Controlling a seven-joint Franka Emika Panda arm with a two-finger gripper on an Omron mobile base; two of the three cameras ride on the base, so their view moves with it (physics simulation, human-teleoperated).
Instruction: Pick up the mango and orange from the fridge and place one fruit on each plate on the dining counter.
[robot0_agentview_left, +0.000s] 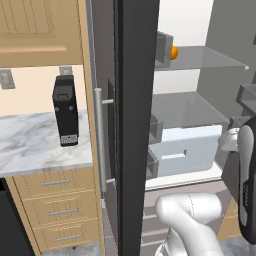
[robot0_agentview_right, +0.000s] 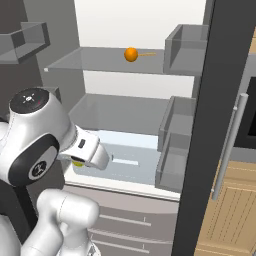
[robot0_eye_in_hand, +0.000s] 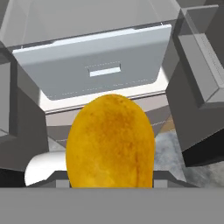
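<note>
The fridge (robot0_agentview_right: 140, 30) stands open, its dark door (robot0_agentview_left: 135, 125) cutting upright through the middle of the left base view, the long silver handle (robot0_agentview_left: 99, 142) on its left face. Left of that door, a black appliance (robot0_agentview_left: 65, 110) stands on a marble counter (robot0_agentview_left: 30, 145) above wooden drawers (robot0_agentview_left: 55, 210). Inside, the orange (robot0_agentview_right: 131, 54) sits on the upper glass shelf (robot0_agentview_right: 95, 60), toward the top centre of the right base view, beside grey door bins (robot0_agentview_right: 175, 125). Lower down, the steel drawer (robot0_eye_in_hand: 96, 61) spans the upper half of the hand view. The mango (robot0_eye_in_hand: 110, 142), yellow-orange and speckled, bulks in the lower centre of the hand view, held in the gripper (robot0_agentview_right: 77, 161), whose jaws are closed on it. The gripper hangs in front of the steel drawer, well below the orange.
</note>
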